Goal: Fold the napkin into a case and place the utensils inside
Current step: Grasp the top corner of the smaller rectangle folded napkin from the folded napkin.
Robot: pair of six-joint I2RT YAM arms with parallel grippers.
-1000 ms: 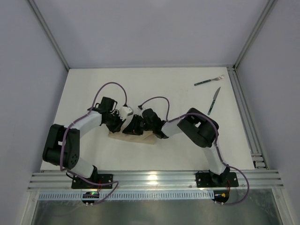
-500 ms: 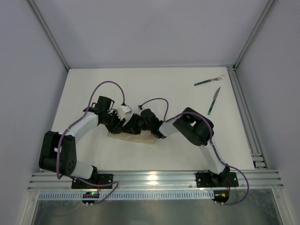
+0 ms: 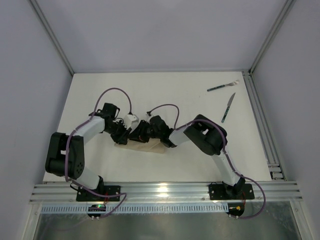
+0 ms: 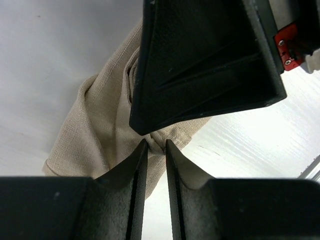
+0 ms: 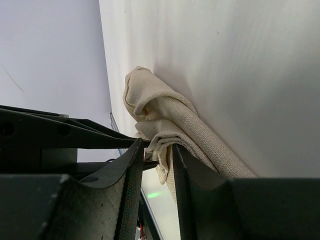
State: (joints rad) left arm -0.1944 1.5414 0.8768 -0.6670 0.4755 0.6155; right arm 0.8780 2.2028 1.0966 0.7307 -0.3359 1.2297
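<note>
napkin: bunched near-centre, long axis left-right | left gripper: fingers nearly together, pinching its edge | right gripper: part open at a fold just beside | fork, knife: 2 utensils far right, right arm nearer

Both arms reached inward over napkin, elbows out, wrists pitched down. Grippers met tip to tip above its left end. Left gripper nipped cloth fold, jaws narrow. Right gripper part open at cloth edge, jaws narrow.
</note>
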